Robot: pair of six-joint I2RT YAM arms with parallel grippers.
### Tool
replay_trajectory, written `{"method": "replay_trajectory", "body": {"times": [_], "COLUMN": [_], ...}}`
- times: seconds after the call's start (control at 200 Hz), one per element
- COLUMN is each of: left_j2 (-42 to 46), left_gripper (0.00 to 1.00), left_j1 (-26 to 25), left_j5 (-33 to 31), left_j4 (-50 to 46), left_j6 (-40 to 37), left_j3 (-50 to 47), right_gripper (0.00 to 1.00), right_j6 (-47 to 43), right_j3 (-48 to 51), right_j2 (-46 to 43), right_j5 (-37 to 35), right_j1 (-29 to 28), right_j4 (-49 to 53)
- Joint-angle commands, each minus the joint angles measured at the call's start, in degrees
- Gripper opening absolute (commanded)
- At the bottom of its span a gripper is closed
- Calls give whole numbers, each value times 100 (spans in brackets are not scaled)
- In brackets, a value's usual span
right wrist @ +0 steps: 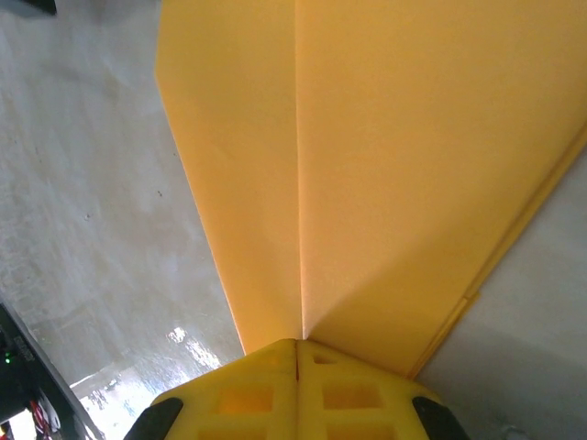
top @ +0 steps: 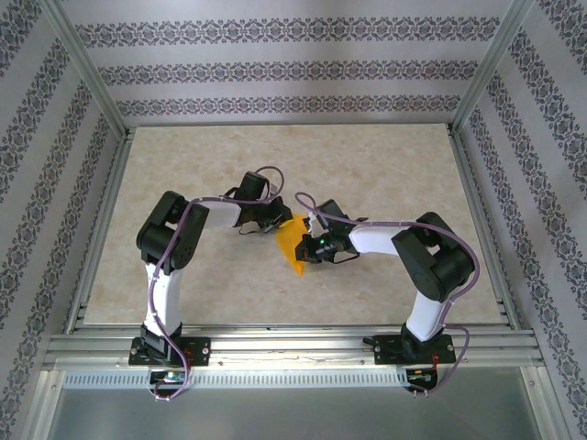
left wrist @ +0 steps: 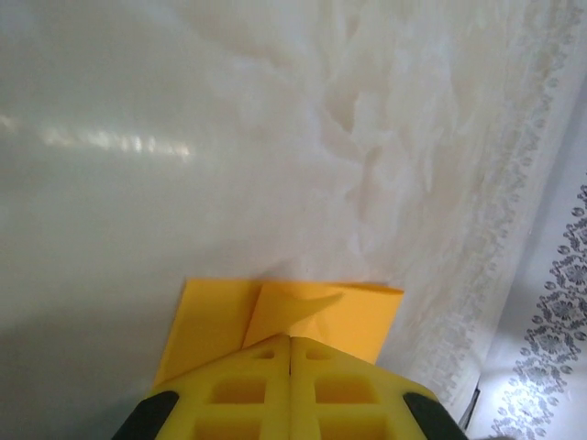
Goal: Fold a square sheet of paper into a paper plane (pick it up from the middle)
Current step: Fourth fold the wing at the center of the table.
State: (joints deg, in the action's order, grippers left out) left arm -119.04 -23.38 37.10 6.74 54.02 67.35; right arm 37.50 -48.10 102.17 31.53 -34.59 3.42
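The paper plane [top: 292, 244], a bright orange sheet folded to a narrow pointed shape, sits near the middle of the worktop [top: 385, 183], a little nearer the front edge than the back, with its tip pointing toward the front edge. It lies between the two arms, which reach in from either side. The left gripper [top: 278, 223] meets its far end and the right gripper [top: 310, 249] meets its right-hand side. In the left wrist view the yellow fingers [left wrist: 238, 390] are pressed together with no gap, and the orange paper comes out from between their tips, one flap overlapping another just ahead of them. In the right wrist view the fingers [right wrist: 367, 394] are likewise closed tight on the paper, which spreads away from the seam with a straight crease running up its middle and a layered edge on the right. Whether the paper rests flat on the worktop or is raised off it cannot be told.
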Motion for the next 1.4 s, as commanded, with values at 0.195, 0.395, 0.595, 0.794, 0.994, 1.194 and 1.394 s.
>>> {"method": "replay_trajectory", "body": {"times": [0.195, 0.395, 0.595, 0.794, 0.994, 1.194, 1.394], "left_j2": [-383, -244, 865, 2028, 2038, 1409, 1025], "left_gripper": [8, 9, 12, 13, 13, 13, 13], "left_j1": [356, 372, 364, 194, -340, -630, -616], "left_j5": [-619, -643, -671, -606, -265, -282, -442], "left_j4": [-638, -800, -723, -536, 256, 790, 824], "left_j6": [-453, -531, -488, -525, -198, 50, 10], "left_j3": [609, 679, 214, -824, -1488, -1532, -1640], "right_gripper": [0, 0, 0, 0, 0, 0, 0], "right_j6": [-190, -432, -1103, -1824, -1959, -1820, -1582], "right_j3": [274, 250, 214, 23, -77, -42, 20], "right_j2": [251, 215, -24, 48, 86, 58, -42], "right_j5": [-79, 46, 234, 255, 322, 314, 399], "right_j1": [-28, -25, 18, 111, 128, 172, 177], "right_j4": [1345, 1538, 2006, 2523, 2567, 2456, 2214]}}
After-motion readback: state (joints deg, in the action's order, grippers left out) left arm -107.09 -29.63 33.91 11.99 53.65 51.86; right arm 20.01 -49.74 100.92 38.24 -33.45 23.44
